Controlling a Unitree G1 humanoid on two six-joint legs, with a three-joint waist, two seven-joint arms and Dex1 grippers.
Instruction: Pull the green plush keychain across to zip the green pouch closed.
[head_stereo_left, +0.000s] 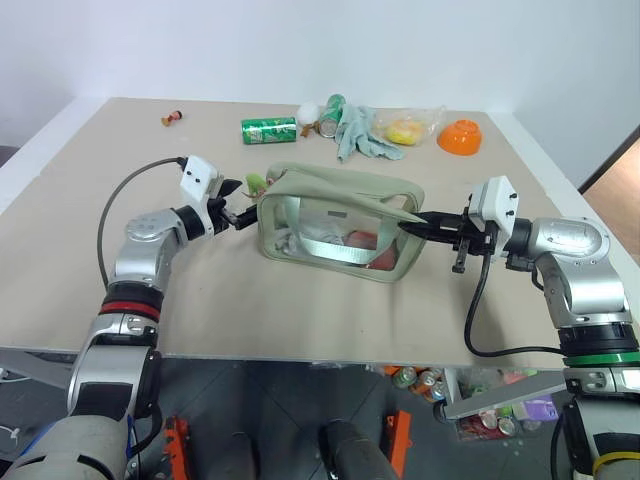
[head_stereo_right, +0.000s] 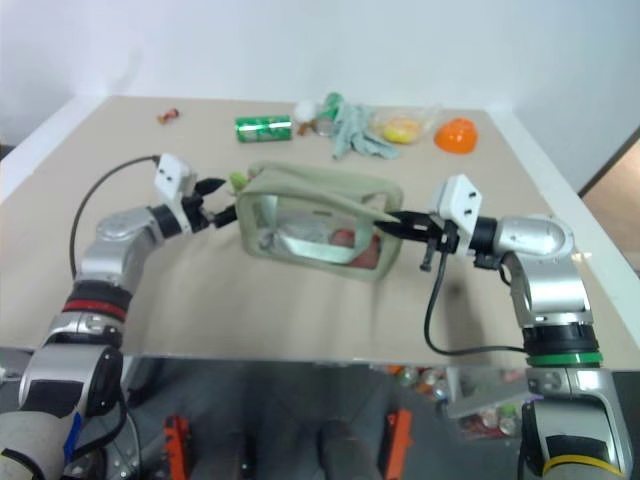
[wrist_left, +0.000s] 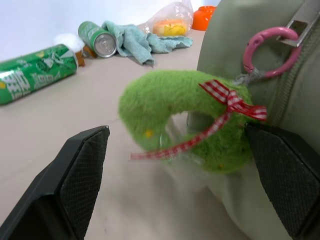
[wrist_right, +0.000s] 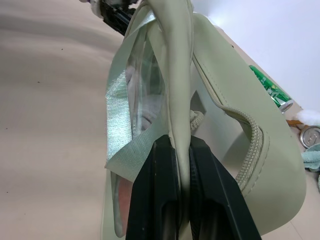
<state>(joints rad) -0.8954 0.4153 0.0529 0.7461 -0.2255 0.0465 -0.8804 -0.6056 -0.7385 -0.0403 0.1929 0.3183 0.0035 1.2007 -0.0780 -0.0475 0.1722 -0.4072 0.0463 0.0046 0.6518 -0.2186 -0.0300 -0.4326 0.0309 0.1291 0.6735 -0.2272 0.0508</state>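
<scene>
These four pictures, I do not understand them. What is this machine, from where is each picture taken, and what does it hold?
It is a humanoid robot with two arms. Two pictures come from cameras in its head, looking down at a table. The other two come from a camera on each wrist.

The right gripper is shut on the strap of the green pouch, holding it in place. The left gripper is open, its fingers on either side of the green plush keychain, which hangs from the pouch by a pink ring. It has not yet closed on it.

At the far side lie two green cans, a pale cloth, an orange bowl and a plastic bag.
</scene>
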